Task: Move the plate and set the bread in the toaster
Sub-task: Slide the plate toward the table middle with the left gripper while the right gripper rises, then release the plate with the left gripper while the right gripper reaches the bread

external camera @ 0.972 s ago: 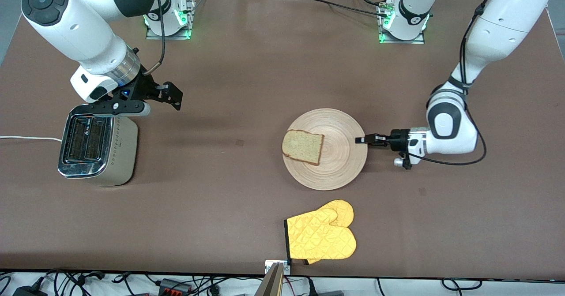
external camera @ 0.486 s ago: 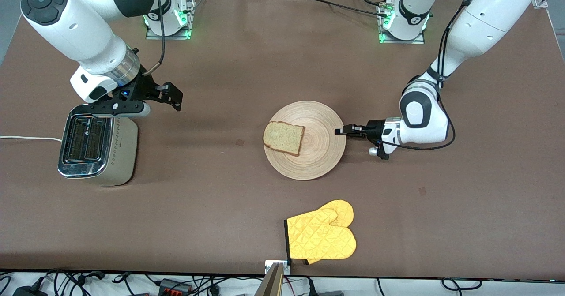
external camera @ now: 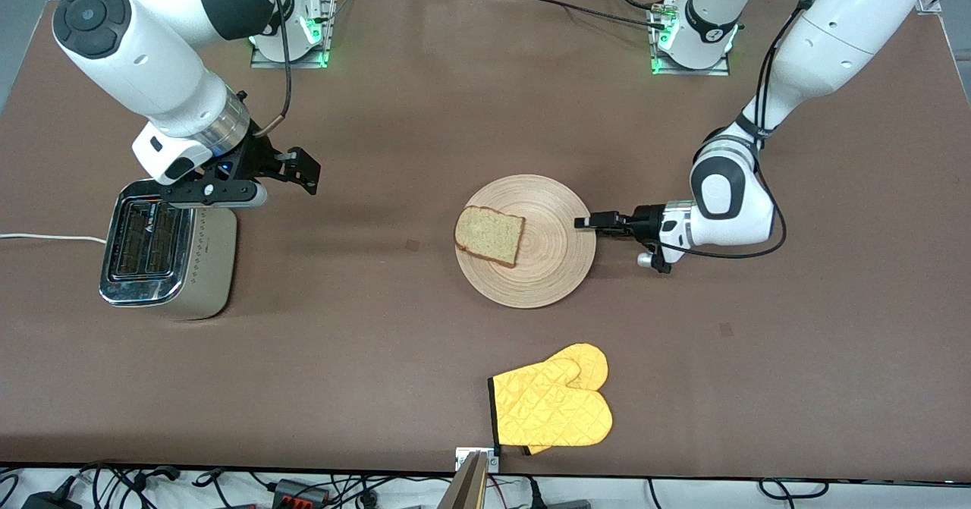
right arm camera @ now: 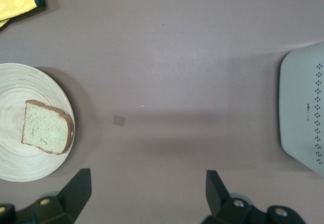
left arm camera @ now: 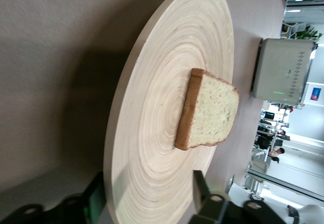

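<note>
The light wooden plate (external camera: 548, 281) lies mid-table with the bread (external camera: 490, 236) on the side of it toward the right arm's end. My left gripper (external camera: 582, 222) lies low at the plate's rim toward the left arm's end. It is open, one finger above and one below the rim (left arm camera: 114, 148). The wrist view shows the bread (left arm camera: 210, 110) flat on the plate, with the toaster (left arm camera: 281, 72) farther off. The toaster (external camera: 163, 255) stands at the right arm's end. My right gripper (external camera: 282, 179) hovers open beside the toaster's top, over bare table (right arm camera: 147, 191).
A yellow oven mitt (external camera: 552, 406) lies near the table's front edge, nearer to the camera than the plate. The toaster's white cord (external camera: 45, 237) runs off the table's end. Brown tabletop (external camera: 349, 266) stretches between toaster and plate.
The left arm slid the plate with the bread toward the right arm's end, then its jaws opened off the rim. The right arm shifted slightly.
</note>
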`<action>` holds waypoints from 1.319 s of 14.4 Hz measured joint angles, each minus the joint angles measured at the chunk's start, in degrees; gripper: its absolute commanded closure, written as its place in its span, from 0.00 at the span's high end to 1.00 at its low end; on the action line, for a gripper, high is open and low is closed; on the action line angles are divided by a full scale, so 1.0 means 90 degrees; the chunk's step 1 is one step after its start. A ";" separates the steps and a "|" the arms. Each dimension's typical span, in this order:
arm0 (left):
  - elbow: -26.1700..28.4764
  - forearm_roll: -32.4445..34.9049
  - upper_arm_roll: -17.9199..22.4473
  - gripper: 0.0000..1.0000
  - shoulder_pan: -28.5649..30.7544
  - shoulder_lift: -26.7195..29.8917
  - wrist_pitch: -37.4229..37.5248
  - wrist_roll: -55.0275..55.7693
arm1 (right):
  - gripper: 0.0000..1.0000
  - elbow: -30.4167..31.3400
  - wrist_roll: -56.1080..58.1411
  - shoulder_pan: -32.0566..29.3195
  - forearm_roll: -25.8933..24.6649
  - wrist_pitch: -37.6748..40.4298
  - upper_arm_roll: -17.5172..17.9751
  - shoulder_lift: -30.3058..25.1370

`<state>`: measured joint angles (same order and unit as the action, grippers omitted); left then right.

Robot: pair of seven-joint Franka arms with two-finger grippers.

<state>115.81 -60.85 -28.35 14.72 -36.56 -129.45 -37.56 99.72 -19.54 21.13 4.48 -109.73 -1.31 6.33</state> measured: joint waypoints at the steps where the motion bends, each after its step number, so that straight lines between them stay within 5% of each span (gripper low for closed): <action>1: -0.0015 0.0000 0.0005 1.00 0.0139 0.0073 0.0205 -0.0004 | 1.00 0.0001 -0.0008 0.0000 0.0177 -0.0004 -0.0001 0.0047; 4: -0.0123 0.0367 0.0045 1.00 0.0638 0.0343 0.0943 -0.0033 | 1.00 0.0008 -0.0009 0.0009 0.0728 -0.0285 0.0003 0.0298; 9: -0.1056 0.3003 0.0084 1.00 0.1342 0.0493 0.2297 0.0521 | 1.00 0.0025 -0.0778 0.0393 0.1306 -0.0646 0.0027 0.1095; 13: -0.2415 0.5034 0.0055 1.00 0.1358 0.0543 0.3816 0.1542 | 1.00 0.0034 -0.2158 0.0958 0.1320 -0.0668 0.0043 0.1444; 19: -0.3986 0.7540 -0.0026 1.00 0.0910 0.0682 0.5208 0.2653 | 1.00 0.0069 -0.2345 0.1505 0.1434 -0.1318 0.0047 0.2190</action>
<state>79.94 7.02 -28.58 22.91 -30.42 -82.57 -13.68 100.34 -40.65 34.67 17.39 -121.59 -0.89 26.05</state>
